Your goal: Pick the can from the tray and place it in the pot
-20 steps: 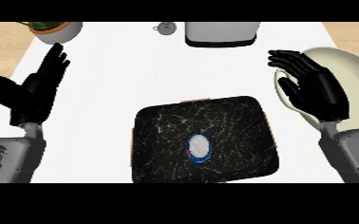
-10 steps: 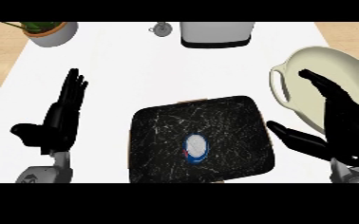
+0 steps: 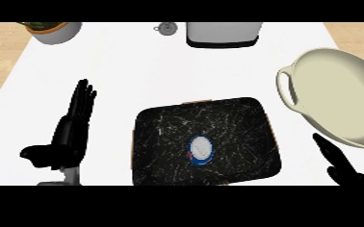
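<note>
- Across the whole view: white tabletop [image 3: 142,67], largest thing here, carrying everything else.
- Dark marbled tray [image 3: 235,120] sits low-centre on the tabletop, roughly square, rounded corners.
- Cream pot [image 3: 334,96] at right edge, partly cut off by the frame, one loop handle facing the tray. Just beside the tray's upper right corner; can't tell if they touch. Nothing visible inside it.
- Grey-white appliance with a dark base [image 3: 222,33] at the top centre, well apart from the tray.
- Left hand [image 3: 71,130] at lower left, fingers straight and pointing up the view, thumb out to the side, holding nothing. Resting beside the tray's left edge, not touching it.
- Potted plant [image 3: 53,30] at top left corner, only partly in view.
- Right hand [image 3: 338,161] at lower right corner, mostly cut off. Only dark fingers show, just below the pot and right of the tray. They look extended, nothing in them.
- Can [image 3: 201,150] stands upright on the tray, slightly below and left of its middle; pale top, blue side showing. No hand near it.
- Small grey round object [image 3: 166,28] at top, left of the appliance; can't tell what it is.
- Progress, my read: nothing done yet. Can on tray, ungrasped, pot without it. Left to do: reach, grasp, lift, carry right, release in pot. Right hand is the closer one to both can and pot, so the likely candidate.
</note>
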`<state>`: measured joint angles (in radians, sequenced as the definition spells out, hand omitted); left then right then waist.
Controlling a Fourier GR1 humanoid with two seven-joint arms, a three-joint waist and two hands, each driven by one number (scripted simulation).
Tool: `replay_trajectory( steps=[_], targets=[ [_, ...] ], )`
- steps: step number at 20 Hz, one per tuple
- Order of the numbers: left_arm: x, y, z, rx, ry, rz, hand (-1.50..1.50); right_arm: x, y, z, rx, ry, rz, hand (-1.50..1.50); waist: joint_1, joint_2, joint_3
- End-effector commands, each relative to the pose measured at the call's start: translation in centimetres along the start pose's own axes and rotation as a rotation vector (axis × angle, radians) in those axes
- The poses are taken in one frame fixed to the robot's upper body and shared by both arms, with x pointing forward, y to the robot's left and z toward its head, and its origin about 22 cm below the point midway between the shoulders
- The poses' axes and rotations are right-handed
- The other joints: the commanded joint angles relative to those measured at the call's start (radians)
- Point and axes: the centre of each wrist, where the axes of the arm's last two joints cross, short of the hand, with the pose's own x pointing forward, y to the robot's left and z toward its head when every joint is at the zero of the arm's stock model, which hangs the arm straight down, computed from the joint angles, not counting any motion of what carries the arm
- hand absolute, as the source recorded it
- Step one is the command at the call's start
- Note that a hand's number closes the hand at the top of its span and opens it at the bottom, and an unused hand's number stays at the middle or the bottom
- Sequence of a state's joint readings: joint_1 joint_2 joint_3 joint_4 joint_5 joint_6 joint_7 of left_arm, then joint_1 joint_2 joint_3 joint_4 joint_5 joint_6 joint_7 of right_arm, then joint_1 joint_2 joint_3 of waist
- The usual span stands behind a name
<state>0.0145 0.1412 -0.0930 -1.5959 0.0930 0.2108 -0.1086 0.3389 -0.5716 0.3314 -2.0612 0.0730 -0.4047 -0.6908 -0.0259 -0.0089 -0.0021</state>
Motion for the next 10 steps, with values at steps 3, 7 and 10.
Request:
replay_trajectory(
  steps=[3,7,10],
  targets=[
    [-0.6,-0.9,0.4,-0.011,0.001,0.016,0.0,1.9,-1.3,1.8,0.337,0.169,0.23,-1.5,0.009,0.008,-0.006],
    [-0.4,-1.2,0.7,-0.023,-0.014,0.014,0.0,2.8,-0.6,1.4,0.423,0.307,0.354,-1.5,0.029,0.01,-0.003],
    [0.4,-2.2,-0.1,-0.027,-0.032,-0.001,0.0,5.0,1.2,-1.0,0.449,0.35,0.365,-1.5,0.035,0.01,-0.002]
  ],
)
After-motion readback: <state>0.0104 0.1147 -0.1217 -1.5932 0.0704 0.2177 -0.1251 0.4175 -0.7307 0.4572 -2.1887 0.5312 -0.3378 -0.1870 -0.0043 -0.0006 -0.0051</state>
